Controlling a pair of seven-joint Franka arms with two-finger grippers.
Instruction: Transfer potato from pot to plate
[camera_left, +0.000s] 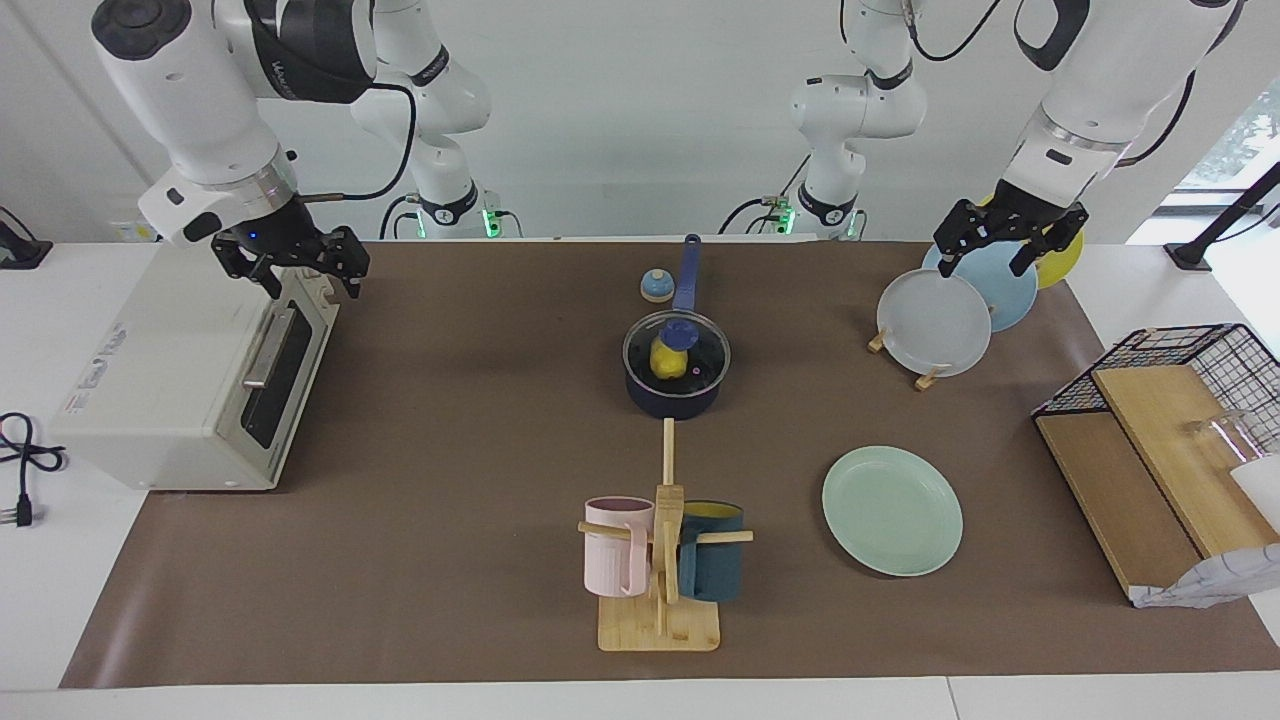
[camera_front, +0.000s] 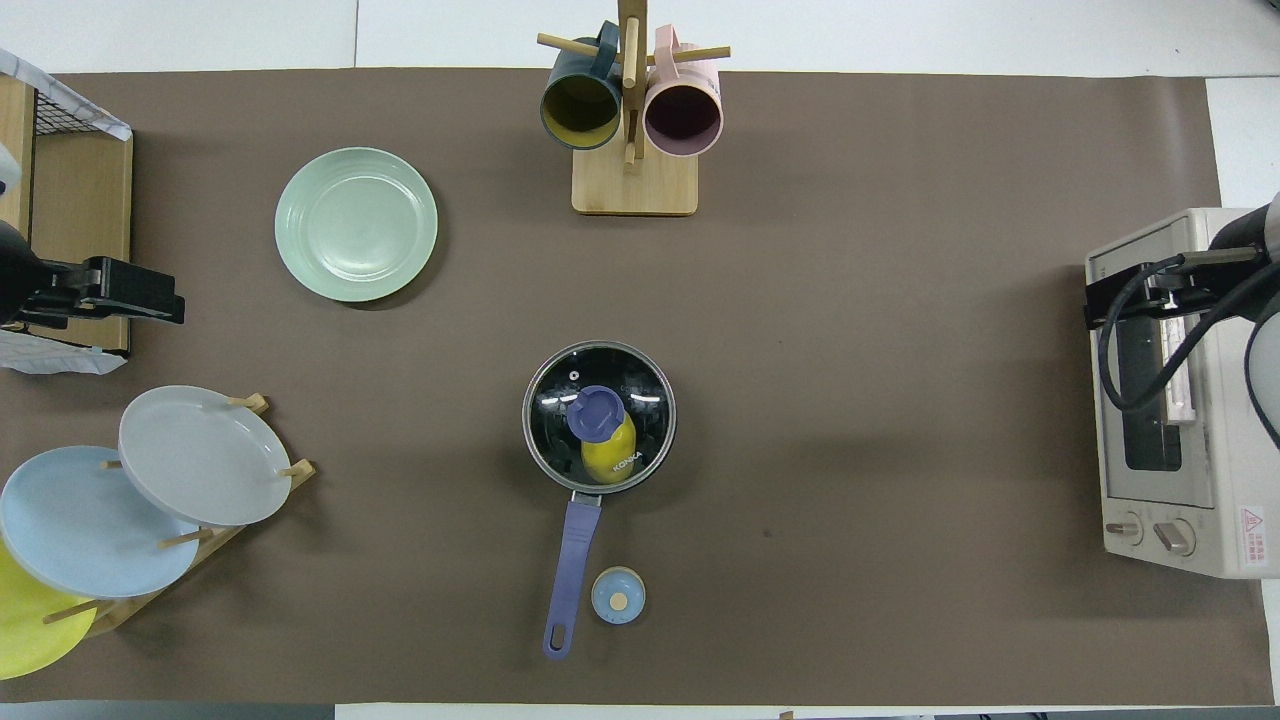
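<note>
Left tool (camera_left: 1010, 243) hangs near the plate rack (camera_left: 925, 375) at its arm's end of the bench (camera_left: 450, 450), fingers spread wide, holding nothing. Right tool (camera_left: 295, 262) hovers over the oven (camera_left: 190, 380), also wide and unladen. Between them the pot (camera_left: 677, 375) sits mid-bench under a glass lid (camera_left: 677, 345), potato (camera_left: 665, 358) inside. The plate (camera_left: 892, 510) lies apart, bare mat all round its rim.

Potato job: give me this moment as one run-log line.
potato: in lidded pot | plate: bare | left gripper: open, near plate rack | right gripper: open, over toaster oven
</note>
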